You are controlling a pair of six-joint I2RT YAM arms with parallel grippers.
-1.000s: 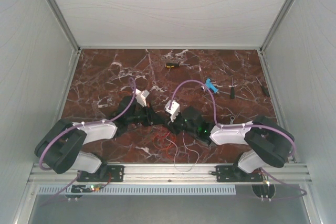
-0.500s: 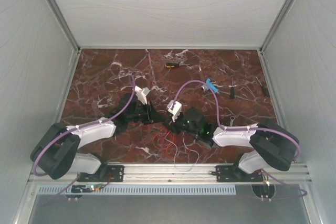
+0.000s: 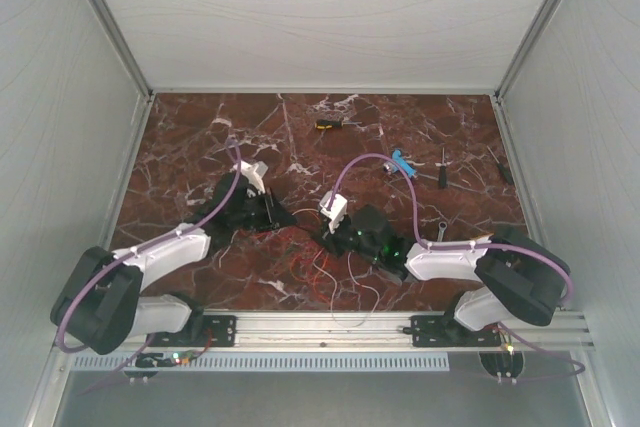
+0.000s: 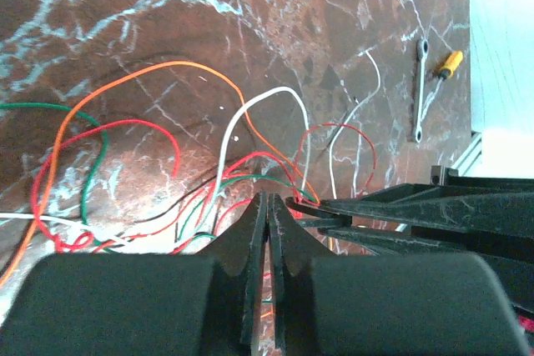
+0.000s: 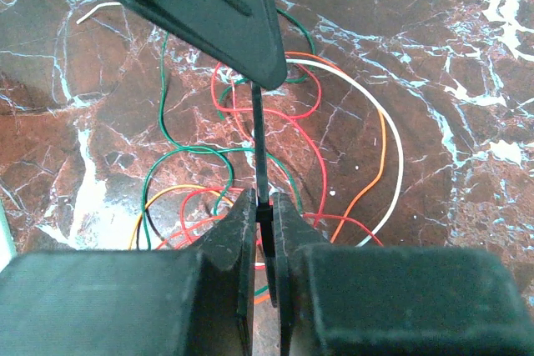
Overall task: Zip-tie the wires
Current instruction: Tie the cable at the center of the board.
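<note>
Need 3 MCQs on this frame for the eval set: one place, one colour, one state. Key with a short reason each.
1. Where on the table do the wires lie?
A) near side, middle
B) far left corner
C) far right corner

2. What colour is the strip in the right tool?
A) white
B) black
C) yellow

3. What state is the left tool in?
A) wide open
B) shut
C) out of view

Key:
1 A: the top view shows them tangled in front of both tools.
2 B: the right wrist view shows a thin black strip pinched there.
3 B: the left wrist view shows its fingers meeting with no gap.
</note>
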